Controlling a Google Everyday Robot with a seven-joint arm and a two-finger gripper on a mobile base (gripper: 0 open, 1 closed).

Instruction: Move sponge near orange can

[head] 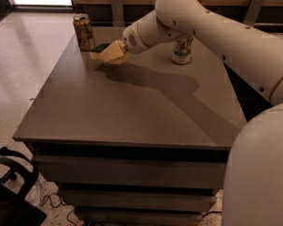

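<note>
The sponge, dark green on top with pale yellow foam below, is held tilted just above the grey table at its far left. My gripper is shut on the sponge's right end, reaching in from the right. The orange can, orange-brown with a silver top, stands upright at the table's far left corner, just left of the sponge and a small gap away from it.
A white and green can stands at the far right of the table, partly behind my arm. The table's left edge drops to a pale tiled floor. A wooden wall with metal posts runs behind.
</note>
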